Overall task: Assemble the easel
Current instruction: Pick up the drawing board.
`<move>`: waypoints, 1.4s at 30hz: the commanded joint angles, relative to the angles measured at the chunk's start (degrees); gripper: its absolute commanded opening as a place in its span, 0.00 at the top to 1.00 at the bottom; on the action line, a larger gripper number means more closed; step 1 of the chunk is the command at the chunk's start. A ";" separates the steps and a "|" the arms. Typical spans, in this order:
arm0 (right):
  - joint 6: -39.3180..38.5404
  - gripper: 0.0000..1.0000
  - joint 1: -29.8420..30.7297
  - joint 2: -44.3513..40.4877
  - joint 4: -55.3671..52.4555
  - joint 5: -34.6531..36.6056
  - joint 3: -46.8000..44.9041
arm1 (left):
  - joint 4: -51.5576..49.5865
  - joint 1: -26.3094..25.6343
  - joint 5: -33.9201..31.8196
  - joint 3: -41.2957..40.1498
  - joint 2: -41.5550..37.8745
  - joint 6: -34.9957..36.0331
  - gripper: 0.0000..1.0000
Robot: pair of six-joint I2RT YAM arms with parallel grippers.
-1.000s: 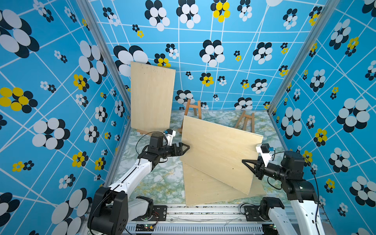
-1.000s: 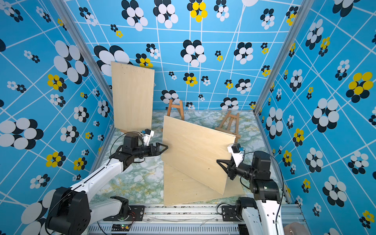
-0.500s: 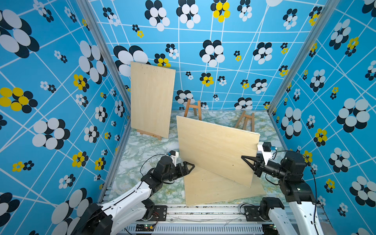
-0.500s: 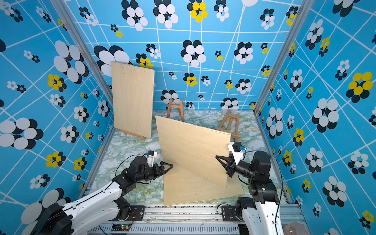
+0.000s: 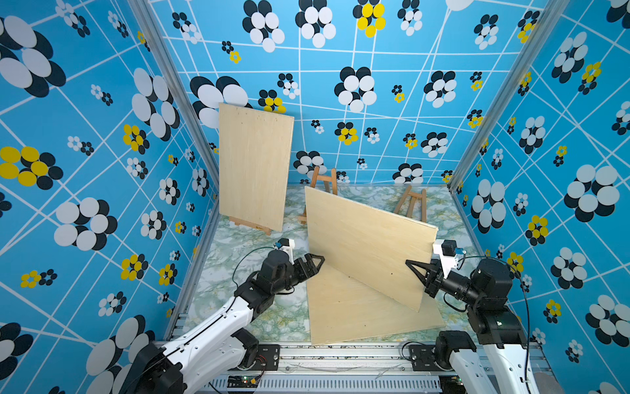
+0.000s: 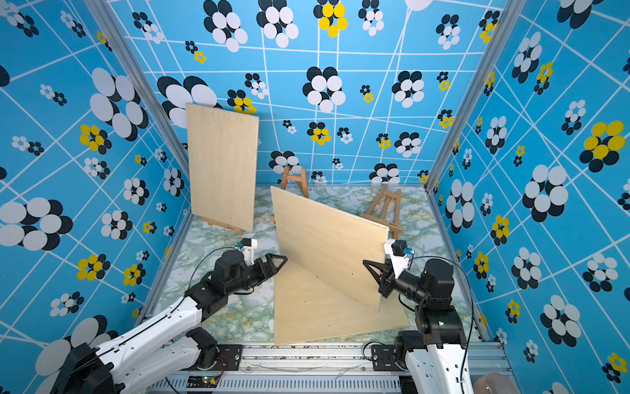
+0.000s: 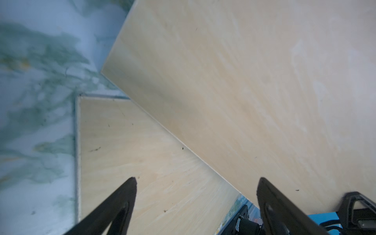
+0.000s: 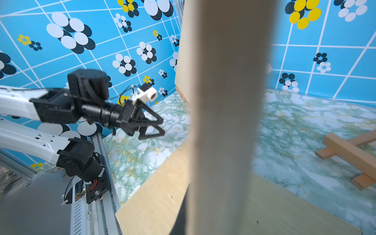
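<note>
Where my right gripper [image 5: 416, 273] bites: the right-hand edge of the raised plywood board [image 5: 368, 245], jaws clenched on that edge, one finger on the near face, the other hidden behind it.
Left gripper [image 5: 315, 262]: low at the raised board's left edge, jaws spread wide and holding nothing. In the left wrist view one finger lies over the board's face and the other past its lower edge. Whether either touches the wood I cannot tell.
Raised board: up on edge and tilted. I judge that my right grip alone is carrying it.
Flat plywood board [image 5: 358, 317]: lying on the marble-patterned tabletop [image 5: 218, 283] directly under the raised board. Whether the raised board's lower edge rests on it I cannot tell.
Empty wooden easel [image 5: 324, 177]: just behind the raised board's upper left corner, partly hidden by it.
Second empty easel [image 5: 412, 204]: behind the raised board's right end, apart from it.
Loaded easel: beyond the raised board's left edge, well back, with an upright plywood board [image 5: 254, 167] standing on its ledge [image 5: 250, 225].
Step in hand: getting a two-sided hold on the raised board, as I read it, before seating it on an empty easel.
Next move: close my left jaws squarely on the left edge, then lift level with both arms and lower the bottom edge onto an easel's ledge without knocking the easel over.
</note>
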 commanded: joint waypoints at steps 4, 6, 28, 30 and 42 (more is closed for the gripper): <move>-6.64 1.00 1.47 -0.89 4.94 -1.81 0.23 | -46.96 3.39 1.39 42.05 10.43 39.50 0.07; -6.37 1.00 1.80 -0.71 6.17 -3.03 -0.38 | -51.80 3.04 1.14 49.33 13.59 46.01 0.06; -4.38 1.00 3.19 2.68 8.68 -5.51 -0.74 | -65.09 1.70 14.02 77.64 33.55 118.36 0.09; -5.67 1.00 3.31 3.24 7.64 -5.73 -0.21 | -72.81 1.58 14.76 85.63 39.00 122.76 0.16; -11.21 1.00 5.27 5.54 5.28 -5.80 0.92 | -81.00 -0.41 11.57 101.60 54.63 127.37 0.32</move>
